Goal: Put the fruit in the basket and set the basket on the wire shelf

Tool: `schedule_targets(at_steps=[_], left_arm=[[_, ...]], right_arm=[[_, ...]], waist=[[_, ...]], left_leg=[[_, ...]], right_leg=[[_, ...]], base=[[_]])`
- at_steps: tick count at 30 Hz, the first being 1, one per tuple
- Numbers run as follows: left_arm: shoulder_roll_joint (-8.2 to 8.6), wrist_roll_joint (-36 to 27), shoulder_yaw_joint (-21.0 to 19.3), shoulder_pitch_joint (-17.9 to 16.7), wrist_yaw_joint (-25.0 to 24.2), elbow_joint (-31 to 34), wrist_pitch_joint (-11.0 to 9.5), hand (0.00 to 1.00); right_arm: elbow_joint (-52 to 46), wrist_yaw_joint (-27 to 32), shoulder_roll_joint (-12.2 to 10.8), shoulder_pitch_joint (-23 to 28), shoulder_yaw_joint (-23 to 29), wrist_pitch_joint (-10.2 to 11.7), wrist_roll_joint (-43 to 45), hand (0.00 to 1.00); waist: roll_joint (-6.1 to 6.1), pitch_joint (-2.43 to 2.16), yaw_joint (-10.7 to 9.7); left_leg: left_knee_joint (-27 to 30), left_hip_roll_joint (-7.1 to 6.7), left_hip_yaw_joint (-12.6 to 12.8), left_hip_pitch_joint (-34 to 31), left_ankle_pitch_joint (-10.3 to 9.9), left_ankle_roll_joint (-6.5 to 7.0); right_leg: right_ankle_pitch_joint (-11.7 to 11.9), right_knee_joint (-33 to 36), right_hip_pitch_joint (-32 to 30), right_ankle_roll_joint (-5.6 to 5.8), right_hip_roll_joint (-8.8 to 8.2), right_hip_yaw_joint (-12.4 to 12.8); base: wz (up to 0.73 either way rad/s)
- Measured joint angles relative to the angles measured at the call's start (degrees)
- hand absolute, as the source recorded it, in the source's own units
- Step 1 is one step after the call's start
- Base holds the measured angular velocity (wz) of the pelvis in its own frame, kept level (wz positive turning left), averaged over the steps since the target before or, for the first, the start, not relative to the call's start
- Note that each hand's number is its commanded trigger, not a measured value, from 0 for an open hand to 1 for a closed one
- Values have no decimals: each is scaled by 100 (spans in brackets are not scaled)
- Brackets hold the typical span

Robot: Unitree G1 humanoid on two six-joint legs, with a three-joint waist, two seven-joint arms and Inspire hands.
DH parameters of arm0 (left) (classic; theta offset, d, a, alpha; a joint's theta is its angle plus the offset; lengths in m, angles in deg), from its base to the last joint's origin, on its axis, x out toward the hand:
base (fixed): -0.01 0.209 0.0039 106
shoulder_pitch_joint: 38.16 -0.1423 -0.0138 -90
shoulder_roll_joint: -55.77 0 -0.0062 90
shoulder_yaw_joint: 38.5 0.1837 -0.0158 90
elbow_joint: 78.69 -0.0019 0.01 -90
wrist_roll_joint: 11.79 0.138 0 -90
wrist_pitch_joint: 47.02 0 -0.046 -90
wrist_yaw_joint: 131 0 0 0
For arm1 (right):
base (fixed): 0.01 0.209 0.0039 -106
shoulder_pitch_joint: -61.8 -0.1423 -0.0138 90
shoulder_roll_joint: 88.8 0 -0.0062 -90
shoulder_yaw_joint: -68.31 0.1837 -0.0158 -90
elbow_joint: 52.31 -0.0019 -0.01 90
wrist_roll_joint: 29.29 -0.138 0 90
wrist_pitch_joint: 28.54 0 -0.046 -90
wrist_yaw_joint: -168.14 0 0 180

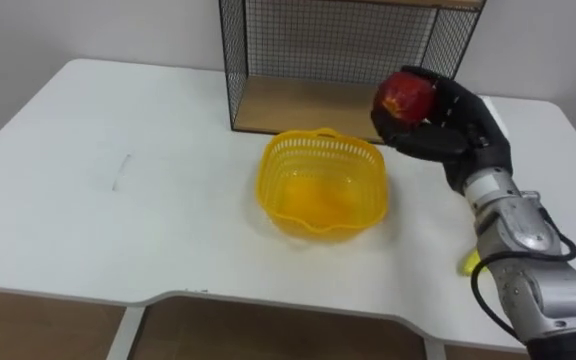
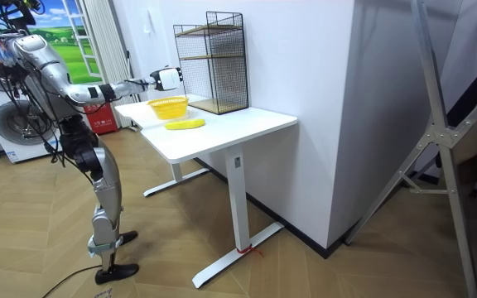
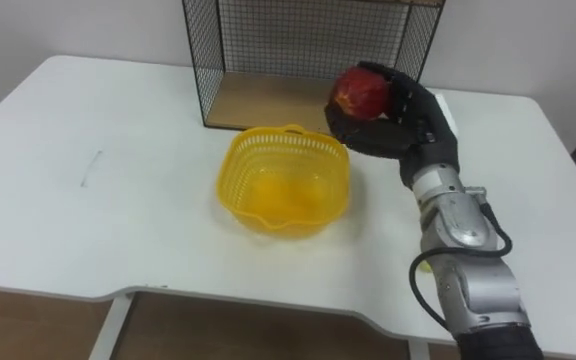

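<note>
Right hand (image 1: 446, 128): fingers curled round a red apple (image 1: 405, 95), held above the white table (image 1: 118, 170), just beside the yellow basket (image 1: 320, 185) and in front of the wire shelf (image 1: 338, 40).

Apple: firm, smooth, probably bruises if dropped; best cupped round its widest part.

Basket: light, stiff plastic mesh, apt to slide — take by the rim. Possibly an orange fruit inside; unclear.

Banana (image 2: 185, 124): lies on the table.

Room: wood floor (image 2: 305, 265).
</note>
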Motion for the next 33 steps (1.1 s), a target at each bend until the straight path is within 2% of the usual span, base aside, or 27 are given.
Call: schedule_targets(at_steps=[3,8,9,10,11,12,21,26,33], left_arm=[[2,2,128,22,0,1,0,0],[2,0,180,83,-4,54,-16,0],[-2,0,180,89,-4,54,-33,0],[-4,0,180,102,-6,54,-41,0],[-4,0,180,112,-8,54,-44,0],[-6,0,180,140,-11,52,-56,0],[-28,-70,210,197,-18,15,-59,0],[-31,-69,208,203,-19,6,-55,0],[-31,-20,205,196,-18,-18,-57,0]], right_arm=[[-2,-88,5,-1,-147,0,621,100],[-157,-351,6,-3,-188,-5,1626,100],[-227,-452,6,-7,-188,-5,1830,90],[-256,-551,5,-30,-190,-5,2004,72],[-257,-592,6,-43,-193,-5,2077,2],[-257,-665,8,-48,-193,-6,2230,0],[-259,-993,-7,-52,-264,-123,2692,0],[-259,-1075,-9,-52,-290,-150,2693,0],[-258,-1101,-27,-49,-291,-187,2878,0]], waist=[[-17,-7,-2],[-73,7,11],[-92,10,16],[-115,13,26],[-129,16,44],[-160,19,83],[-277,42,245],[-274,42,250],[-195,71,235]], left_leg=[[-1,-3,-8,-7,0,1],[1,6,-7,-44,0,0],[0,5,-7,-43,0,0],[0,6,-6,-42,0,1],[1,6,-6,-42,0,1],[2,6,-6,-46,0,0],[2,1,-19,-57,0,0],[28,-2,-49,-92,0,0],[57,-6,-76,-112,0,0]], right_leg=[[0,2,-7,0,-8,-38],[0,22,-43,0,-7,-53],[0,22,-43,0,-7,-43],[0,21,-45,0,-6,-14],[0,19,-45,0,-5,-12],[0,12,-45,0,-2,-10],[0,7,-49,0,-1,-21],[0,5,-48,0,-1,-82],[2,4,-46,-3,0,-78]], base=[[1],[1],[0],[0],[0],[0],[0],[3],[1]])
